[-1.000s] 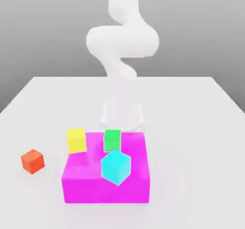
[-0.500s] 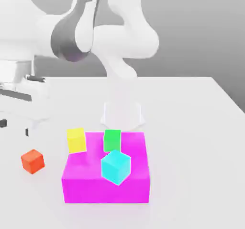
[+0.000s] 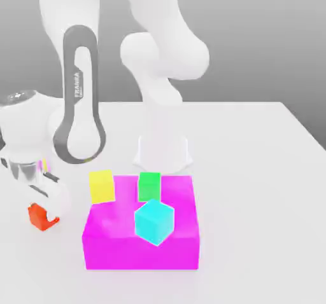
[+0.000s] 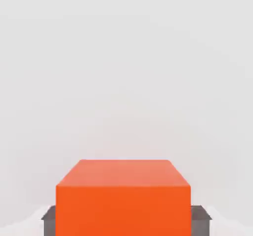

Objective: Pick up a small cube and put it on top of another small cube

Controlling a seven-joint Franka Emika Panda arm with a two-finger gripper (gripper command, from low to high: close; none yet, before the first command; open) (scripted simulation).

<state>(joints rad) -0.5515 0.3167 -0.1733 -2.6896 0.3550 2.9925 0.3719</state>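
My gripper (image 3: pixel 46 217) is low over the table at the exterior view's left and is shut on a small orange cube (image 3: pixel 35 216). In the hand view the orange cube (image 4: pixel 123 198) sits between two grey fingers (image 4: pixel 49 219), one pressed against each side. The cube rests on the white table (image 3: pixel 255 188). Other small cubes are a yellow cube (image 3: pixel 102 186), a green cube (image 3: pixel 149 186) and a cyan cube (image 3: pixel 154 221), all at the big magenta block (image 3: pixel 121 245).
The magenta block lies just to the exterior view's right of my gripper, with the yellow cube at its nearest corner. The arm's white base (image 3: pixel 163 153) stands behind the block. Open table lies on the exterior view's right.
The arm has swung down to the orange cube at the exterior view's left. The fingers have gone from open to shut on the cube.
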